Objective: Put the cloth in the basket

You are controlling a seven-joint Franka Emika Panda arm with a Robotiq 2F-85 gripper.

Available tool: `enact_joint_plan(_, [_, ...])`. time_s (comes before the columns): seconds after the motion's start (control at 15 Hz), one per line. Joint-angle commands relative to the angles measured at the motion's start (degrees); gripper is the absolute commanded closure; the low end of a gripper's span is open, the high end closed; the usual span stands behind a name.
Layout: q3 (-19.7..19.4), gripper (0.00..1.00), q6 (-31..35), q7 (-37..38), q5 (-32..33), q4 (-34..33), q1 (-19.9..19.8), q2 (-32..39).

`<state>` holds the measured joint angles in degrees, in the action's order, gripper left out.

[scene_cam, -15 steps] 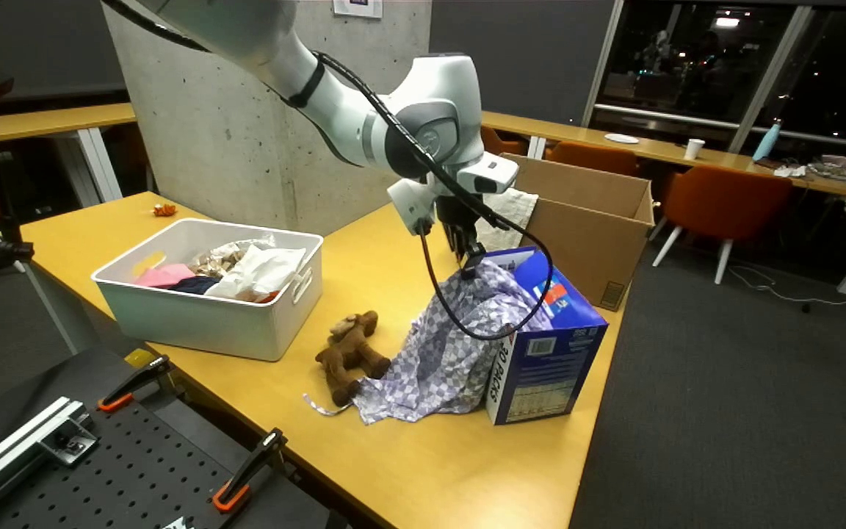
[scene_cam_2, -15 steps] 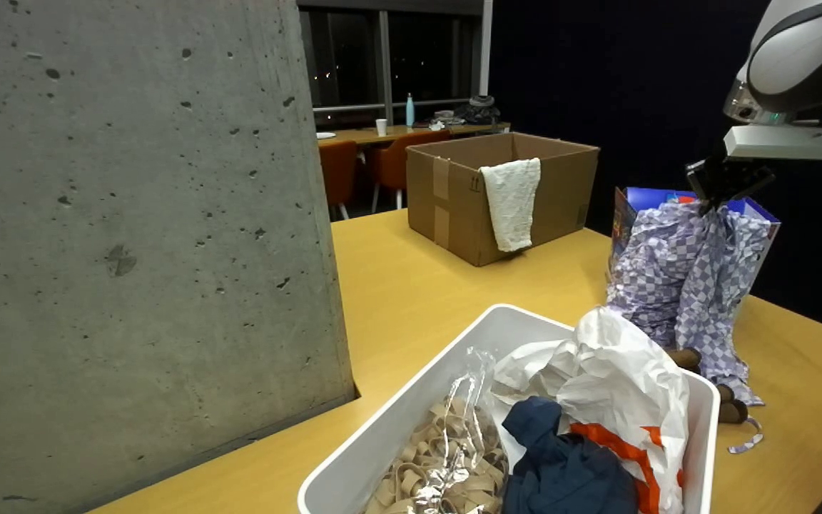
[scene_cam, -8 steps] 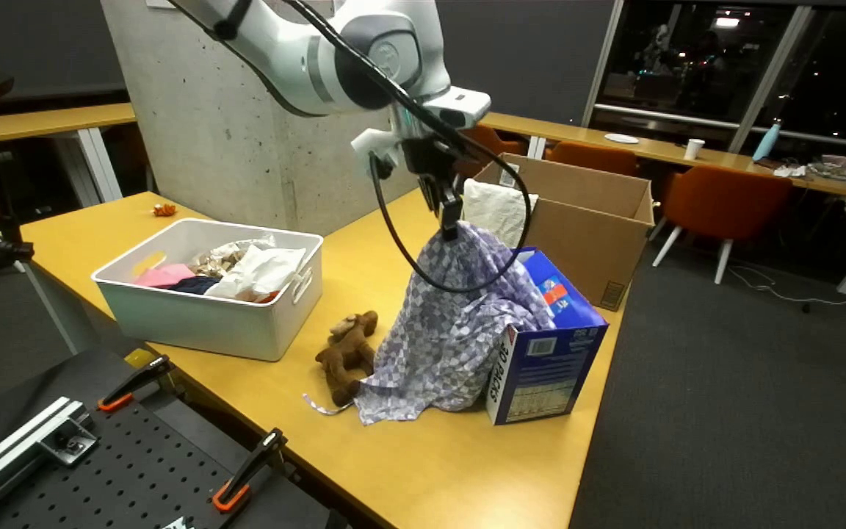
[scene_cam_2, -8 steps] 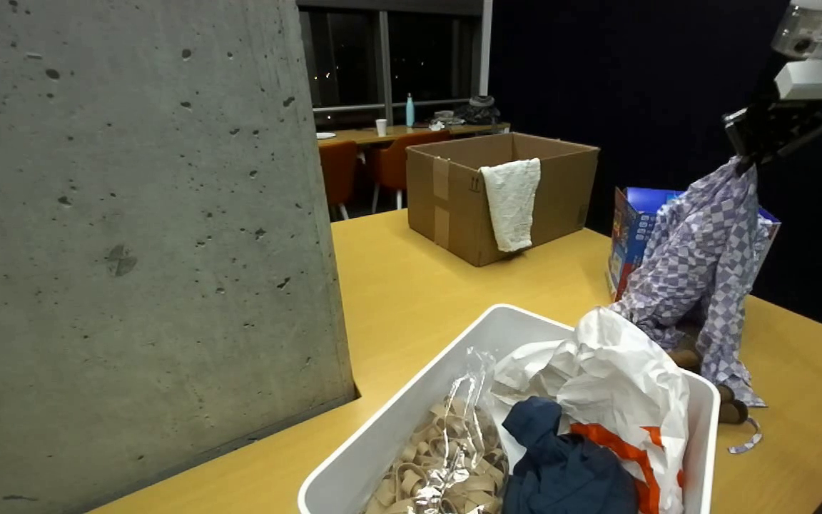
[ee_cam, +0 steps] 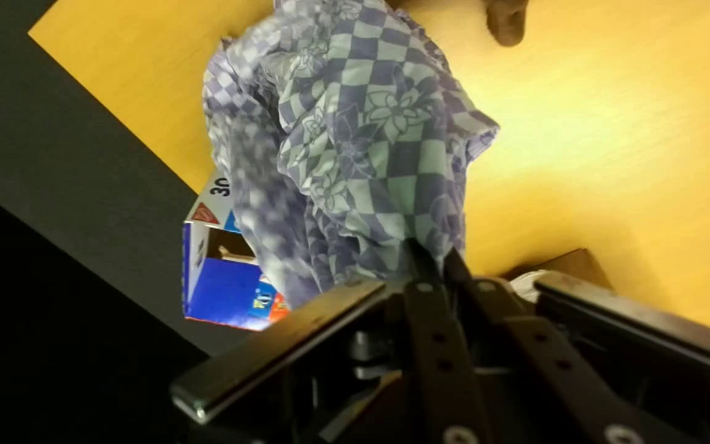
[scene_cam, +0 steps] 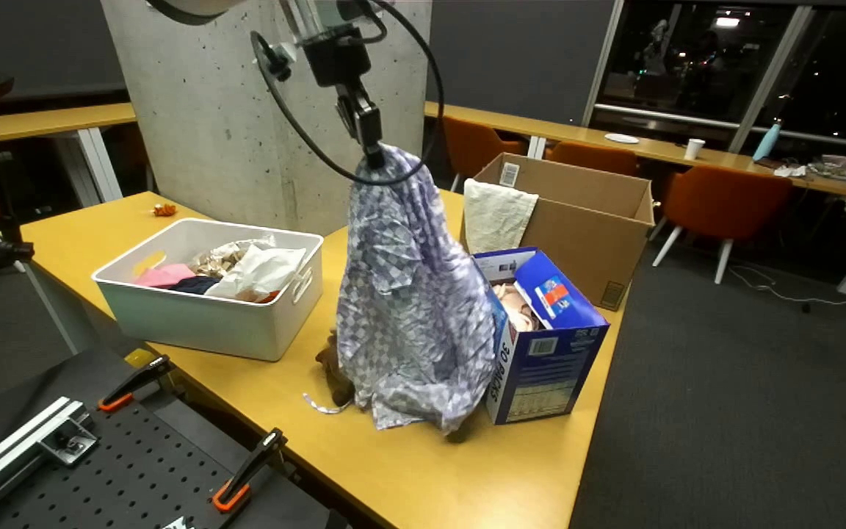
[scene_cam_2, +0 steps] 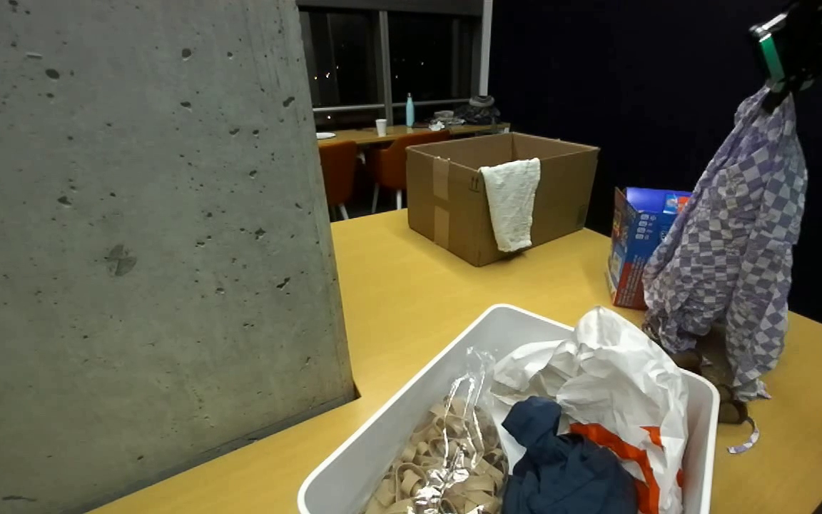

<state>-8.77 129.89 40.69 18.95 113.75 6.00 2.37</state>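
Cloth (scene_cam: 412,294) raised — beside box (scene_cam: 549,353) ("30 PACKS").

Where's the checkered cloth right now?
In an exterior view, the checkered cloth hangs from the gripper, mid-picture, right of the white bin and left of the blue box.

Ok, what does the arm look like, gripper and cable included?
The gripper is mostly black, with slim fingers carrying small holes and pale round screws, between metal-edged bars. In an exterior view, a black cable makes a wide loop, and the little of the arm in frame is pale with a dark underside.
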Motion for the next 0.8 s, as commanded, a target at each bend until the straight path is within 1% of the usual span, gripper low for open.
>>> enact_joint_plan(0.0, [5.9, 0.99, -1.9, -3.4, -1.6, -0.6, -0.4, -0.6])
enact_joint_plan(0.2, [8.3, 0.99, -0.5, -7.6, -3.5, -2.2, -0.8, 2.3])
enact_joint_plan(0.47, [7.9, 0.99, -0.8, -14.3, -4.9, -6.7, -2.0, 8.6])
enact_joint_plan(0.6, [7.9, 0.99, -1.4, -19.0, -7.2, -10.1, -2.7, 12.3])
enact_joint_plan(0.73, [9.1, 0.99, -2.1, -26.1, -10.9, -13.3, -3.0, 16.0])
